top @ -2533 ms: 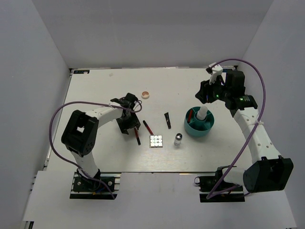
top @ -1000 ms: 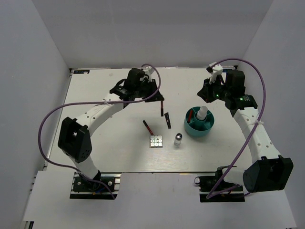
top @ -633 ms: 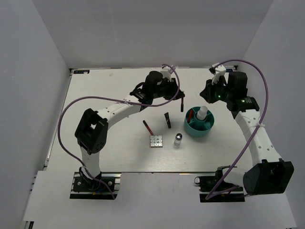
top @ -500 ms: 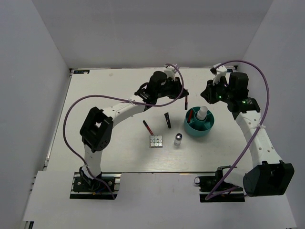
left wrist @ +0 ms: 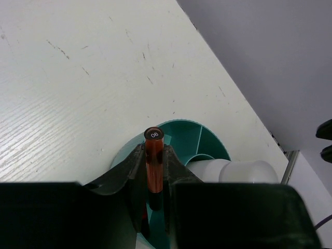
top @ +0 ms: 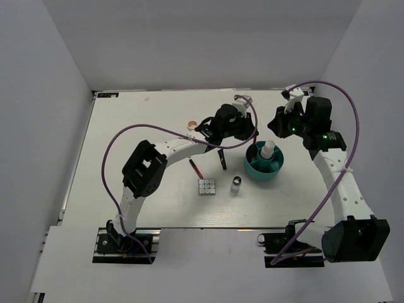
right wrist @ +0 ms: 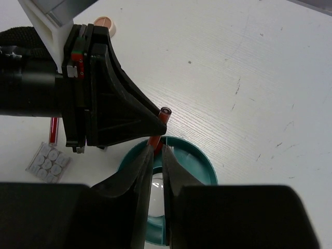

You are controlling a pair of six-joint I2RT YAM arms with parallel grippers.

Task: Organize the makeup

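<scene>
Two pencils matter: nearest me, one red-and-black pencil (top: 196, 168) lies flat by the palette (top: 206, 187); beyond it my left gripper (left wrist: 154, 154) pinches a second pencil (left wrist: 153, 142), axis steep, numbered cap up, lower end over the teal tub (left wrist: 184, 136). Farther, my right gripper (right wrist: 157, 150) hangs barely parted, empty.

Robot body, two units of one make.
- The left arm (top: 180, 146) has white tubular links, bulky black joint housings and a black wrist block.
- The right arm (top: 344, 189) is built the same, with small green lights showing on its wrist housing.
- One purple cable runs along each arm as a loose loop: left cable (top: 107, 151), right cable (top: 319, 81).
- A white bracket (top: 242, 101) tops each wrist.
- The left base (top: 120, 243) and right base (top: 284, 243) are black mounts on a metal rail.
- The left gripper (left wrist: 154, 155) has two black wedge-shaped fingers.
- The right gripper (right wrist: 157, 150) has matching black, tapering fingers.
- Small red and green marks (right wrist: 78, 49) sit on the side of the left wrist block.
</scene>
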